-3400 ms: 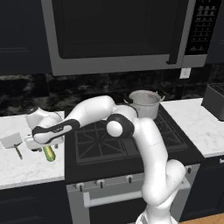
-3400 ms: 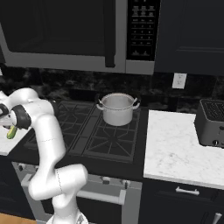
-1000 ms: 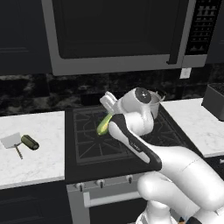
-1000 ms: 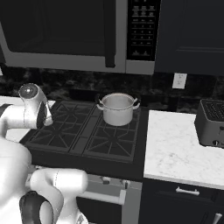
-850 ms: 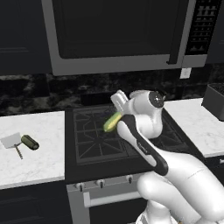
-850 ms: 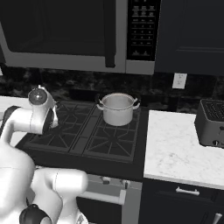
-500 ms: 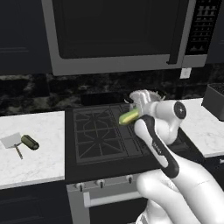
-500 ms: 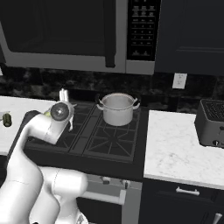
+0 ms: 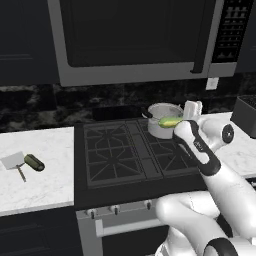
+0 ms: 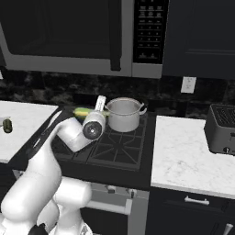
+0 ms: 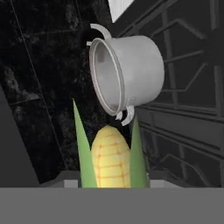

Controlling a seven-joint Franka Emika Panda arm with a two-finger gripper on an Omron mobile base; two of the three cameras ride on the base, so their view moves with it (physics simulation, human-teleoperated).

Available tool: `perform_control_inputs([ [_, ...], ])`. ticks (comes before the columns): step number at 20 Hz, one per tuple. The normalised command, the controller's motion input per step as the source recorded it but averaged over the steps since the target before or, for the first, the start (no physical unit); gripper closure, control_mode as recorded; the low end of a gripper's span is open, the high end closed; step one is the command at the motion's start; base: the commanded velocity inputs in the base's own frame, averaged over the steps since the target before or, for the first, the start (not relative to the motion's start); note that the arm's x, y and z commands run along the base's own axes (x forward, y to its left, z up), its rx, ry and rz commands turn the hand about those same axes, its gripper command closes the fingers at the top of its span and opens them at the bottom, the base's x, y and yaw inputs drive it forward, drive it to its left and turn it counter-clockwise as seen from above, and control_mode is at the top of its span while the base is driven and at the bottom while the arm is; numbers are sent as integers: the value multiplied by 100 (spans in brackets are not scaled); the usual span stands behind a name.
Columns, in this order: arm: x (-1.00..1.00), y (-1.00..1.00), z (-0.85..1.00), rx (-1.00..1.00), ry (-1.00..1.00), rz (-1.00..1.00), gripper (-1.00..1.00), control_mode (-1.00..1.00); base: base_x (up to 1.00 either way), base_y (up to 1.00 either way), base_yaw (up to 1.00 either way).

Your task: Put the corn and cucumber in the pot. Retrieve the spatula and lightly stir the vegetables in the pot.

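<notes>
— Gripper state?
— Clamped on yellow-green corn cob, just beside round silvery metal pot.
— Others?
— Dark green cucumber and grey-bladed spatula far off on white counter.

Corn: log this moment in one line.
corn: held in gripper, beside pot rim | cucumber: on counter by spatula | pot: on stove

We see the kitchen from three cameras. Two sit behind the arm, one to its left and one to its right, both looking forward and down from mid distance; they share the stove, the pot and the microwave above. The third rides on the hand, rolled sideways, looking closely past the corn at the same pot.
</notes>
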Motion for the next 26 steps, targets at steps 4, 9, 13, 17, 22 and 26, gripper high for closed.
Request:
perform_control_inputs([
  [4, 44, -93, 15, 25, -5, -20, 100, -100, 0, 0, 0],
  [9, 39, -70, 6, 22, -8, -15, 100, -100, 0, 0, 0],
  [13, 43, -17, 0, 7, -6, -9, 100, -100, 0, 0, 0],
  [17, 43, 0, 0, 0, -2, -5, 100, -100, 0, 0, 0],
  [22, 43, 0, 0, 0, 0, -1, 100, -100, 0, 0, 0],
  [26, 41, 0, 0, 0, 0, -2, 100, -100, 0, 0, 0],
])
